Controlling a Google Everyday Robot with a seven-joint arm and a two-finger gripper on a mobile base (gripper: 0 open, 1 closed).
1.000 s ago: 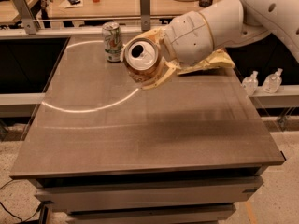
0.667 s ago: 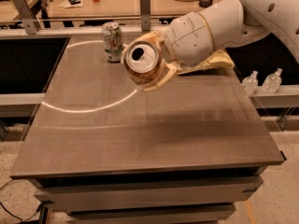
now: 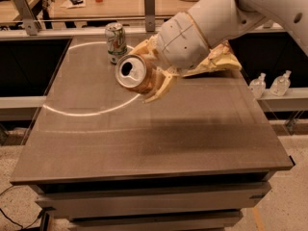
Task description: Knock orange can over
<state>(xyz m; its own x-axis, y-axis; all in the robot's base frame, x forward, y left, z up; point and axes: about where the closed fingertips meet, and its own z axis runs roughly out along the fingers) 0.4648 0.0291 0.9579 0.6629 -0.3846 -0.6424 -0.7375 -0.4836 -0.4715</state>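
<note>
The orange can point(image 3: 134, 74) is tipped on its side, its silver top with the pull tab facing the camera, over the far middle of the grey table point(image 3: 154, 129). My gripper point(image 3: 153, 72) is shut on it, with pale yellow fingers point(image 3: 159, 88) above and below the can's body. The white arm point(image 3: 216, 23) reaches in from the upper right. The can is held above the table.
A white-and-green can point(image 3: 116, 42) stands upright at the table's far edge, just behind and left of the orange can. Two small clear bottles point(image 3: 269, 84) stand on a ledge at right. A counter with cups and a hat runs behind.
The gripper and the tipped orange can have shifted slightly left and toward the camera; the white-and-green can has not moved.
</note>
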